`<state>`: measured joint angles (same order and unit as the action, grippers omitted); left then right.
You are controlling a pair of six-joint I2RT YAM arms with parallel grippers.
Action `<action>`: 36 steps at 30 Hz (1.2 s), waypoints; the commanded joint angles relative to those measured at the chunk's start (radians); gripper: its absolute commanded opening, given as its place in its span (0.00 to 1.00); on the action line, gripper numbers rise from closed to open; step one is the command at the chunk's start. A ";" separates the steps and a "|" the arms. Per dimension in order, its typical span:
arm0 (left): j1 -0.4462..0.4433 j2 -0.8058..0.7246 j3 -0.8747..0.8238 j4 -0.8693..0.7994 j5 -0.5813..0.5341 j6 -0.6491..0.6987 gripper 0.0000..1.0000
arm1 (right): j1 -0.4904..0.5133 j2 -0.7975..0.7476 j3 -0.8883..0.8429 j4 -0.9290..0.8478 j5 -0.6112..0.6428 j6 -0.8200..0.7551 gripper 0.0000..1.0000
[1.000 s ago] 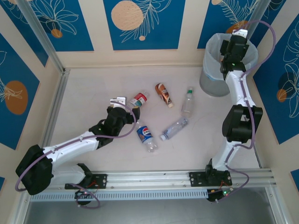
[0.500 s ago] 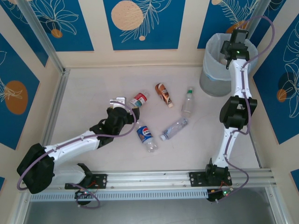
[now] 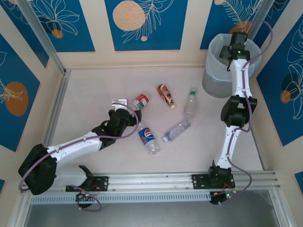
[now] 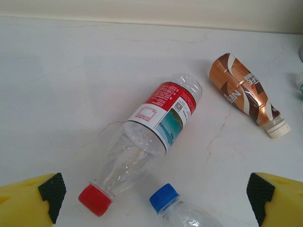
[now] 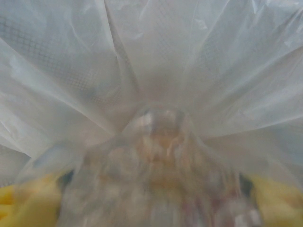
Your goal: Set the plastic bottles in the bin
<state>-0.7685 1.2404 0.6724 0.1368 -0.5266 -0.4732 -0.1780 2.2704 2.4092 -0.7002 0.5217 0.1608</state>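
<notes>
**Pincers: left pincer (image 3: pixel 122 104) wide, right pincer (image 3: pixel 235 45) over the bin (image 3: pixel 211 81)**

Around you stand cream walls (image 3: pixel 191 28) set with blue panels (image 3: pixel 144 23) printed with orange discs and white leaves. The pale, faintly veined table (image 3: pixel 90 94) carries a metal rail (image 3: pixel 156 182) along its near edge, where both arms are bolted. The bin stands in the far right corner, grey and lined with a whitish plastic bag (image 5: pixel 151 56).

Your right arm (image 3: pixel 236 113) reaches up to the bin's rim, and its pincer hangs over the opening. In the right wrist view a clear bottle (image 5: pixel 156 179) shows blurred between the yellow fingers (image 5: pixel 274 194), above the bag. You cannot tell whether they grip it or stand clear of it.

Your left arm (image 3: pixel 75 144) lies low across the table. Its pincer is spread wide and holds nothing. Just ahead of it lies a red-label bottle (image 4: pixel 151 137) on its side, red cap towards the pincer. A blue-label bottle (image 3: pixel 147 137) lies just beside that one, its blue cap near the red cap. A crushed brown bottle (image 4: pixel 244 92) with a white cap lies further right, apart from both. Two plain clear bottles (image 3: pixel 191 105) lie right of centre, one nearer the bin and one nearer you.
</notes>
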 commanded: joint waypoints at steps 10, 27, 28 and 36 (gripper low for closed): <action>0.011 -0.003 0.004 -0.012 -0.021 -0.011 0.99 | -0.002 -0.010 0.083 -0.031 -0.025 0.025 1.00; 0.060 0.028 0.052 -0.190 -0.013 -0.142 0.99 | 0.023 -0.165 -0.020 0.031 -0.094 0.088 0.99; 0.065 0.031 0.059 -0.213 -0.013 -0.155 0.99 | 0.024 -0.172 -0.025 0.033 -0.095 0.088 1.00; 0.103 0.043 0.070 -0.264 0.029 -0.147 0.99 | 0.041 -0.259 -0.121 0.084 -0.106 0.088 1.00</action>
<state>-0.6903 1.2736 0.7155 -0.0914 -0.5262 -0.6231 -0.1448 2.0621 2.3230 -0.6563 0.4370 0.2359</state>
